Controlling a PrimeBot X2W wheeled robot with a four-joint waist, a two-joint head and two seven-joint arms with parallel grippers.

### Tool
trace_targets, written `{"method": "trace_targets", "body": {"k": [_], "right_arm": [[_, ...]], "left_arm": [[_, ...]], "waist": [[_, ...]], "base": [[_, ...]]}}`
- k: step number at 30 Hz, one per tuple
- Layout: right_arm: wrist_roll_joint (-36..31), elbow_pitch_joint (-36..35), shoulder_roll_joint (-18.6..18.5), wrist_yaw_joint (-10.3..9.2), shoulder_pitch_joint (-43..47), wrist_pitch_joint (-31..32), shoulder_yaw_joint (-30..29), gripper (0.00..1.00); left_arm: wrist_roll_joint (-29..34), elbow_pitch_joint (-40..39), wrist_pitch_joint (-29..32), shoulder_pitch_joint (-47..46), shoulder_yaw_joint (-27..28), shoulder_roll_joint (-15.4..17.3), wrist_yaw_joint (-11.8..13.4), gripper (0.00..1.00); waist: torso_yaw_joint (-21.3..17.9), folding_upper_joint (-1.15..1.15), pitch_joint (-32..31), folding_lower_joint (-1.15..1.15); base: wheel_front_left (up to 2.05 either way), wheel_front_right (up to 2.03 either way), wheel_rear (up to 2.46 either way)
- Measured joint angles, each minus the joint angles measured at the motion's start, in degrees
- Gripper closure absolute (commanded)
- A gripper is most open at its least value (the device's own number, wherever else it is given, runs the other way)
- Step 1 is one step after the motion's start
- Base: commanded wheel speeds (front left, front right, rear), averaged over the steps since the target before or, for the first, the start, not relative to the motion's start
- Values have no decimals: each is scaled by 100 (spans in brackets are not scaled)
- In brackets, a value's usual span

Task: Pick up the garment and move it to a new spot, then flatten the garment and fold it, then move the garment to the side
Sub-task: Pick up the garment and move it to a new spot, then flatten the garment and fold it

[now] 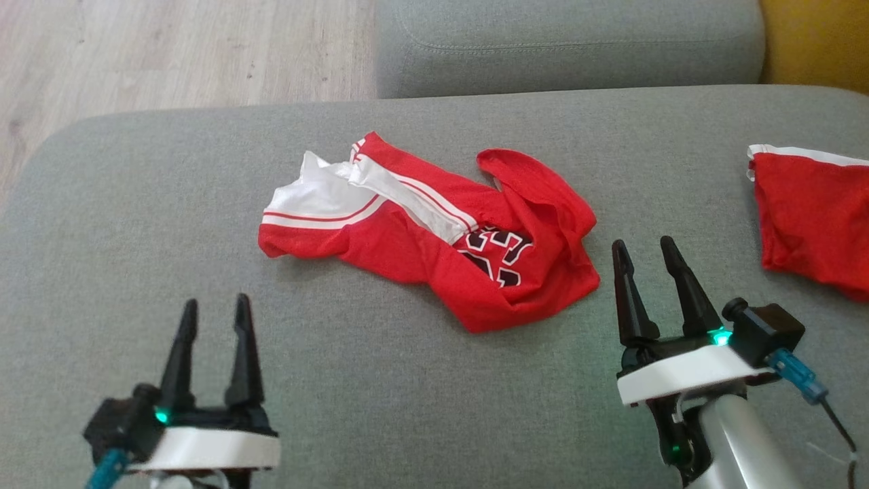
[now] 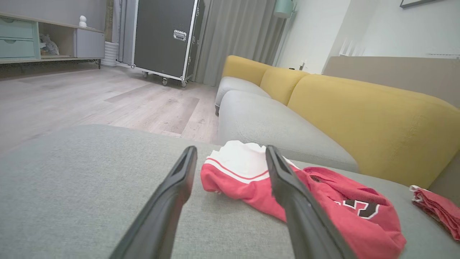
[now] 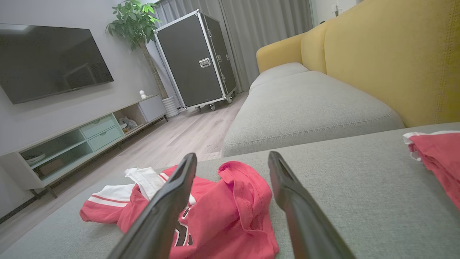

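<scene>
From here I have bare grey cushion (image 1: 122, 272) ahead of the left end effector (image 1: 216, 299) and along the whole near edge, free to sweep. The crumpled red garment (image 1: 434, 238) lies mid-cushion, just up-left of the right end effector (image 1: 641, 241). A second red cloth (image 1: 811, 217) blocks the far right, with the yellow backrest (image 2: 359, 118) walling that side.

Red garments — two: crumpled jersey (image 1: 407, 251), second piece (image 1: 811, 224). Claws — two: left claw (image 1: 216, 303), right claw (image 1: 643, 243).
</scene>
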Motion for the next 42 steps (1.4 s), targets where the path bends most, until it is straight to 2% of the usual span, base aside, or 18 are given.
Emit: {"method": "trace_targets", "body": {"k": [5,10,13,24,29,32,33,34,39,42], "right_arm": [[-44,22,0,0,-3,0,-14,0],[-253,118,0,0,-122,0,-135,0],[-478,504,0,0,-481,29,-186,0],[-815,2718,-27,0,-2560,1956,-490,0],[-1026,3708,-241,0,-3060,2673,-405,0],[-1048,4016,-376,0,-3306,2889,-172,0],[-1048,4105,-427,0,-3422,2938,-83,79],[-1049,4231,-532,0,-3603,2927,76,100],[-1214,4464,-810,1,-3784,2647,100,100],[-1469,4618,-1172,1,-4010,2297,-24,100]], "left_arm": [[353,-118,0,54,254,-388,-266,0],[603,-80,0,-144,375,-561,-463,0],[701,-11,0,-320,378,-657,-534,0],[791,293,0,-596,438,-896,-728,0],[791,342,0,-701,434,-958,-780,0],[791,345,0,-733,423,-969,-784,0],[791,348,0,-738,414,-973,-786,0],[791,361,0,-744,405,-978,-827,0],[790,381,0,-766,392,-982,-827,0],[780,382,0,-822,353,-987,-827,0]], "waist": [[8,0,40,1],[47,0,166,1],[109,0,277,1],[617,0,670,2],[868,0,806,2],[983,0,871,1],[1014,0,888,1],[1061,0,917,2],[1096,0,938,2],[1101,0,941,2]], "base": [[0,0,0],[0,0,0],[0,0,0],[0,0,0],[0,0,0],[0,0,0],[0,0,0],[0,0,0],[0,0,0],[0,0,0]]}}
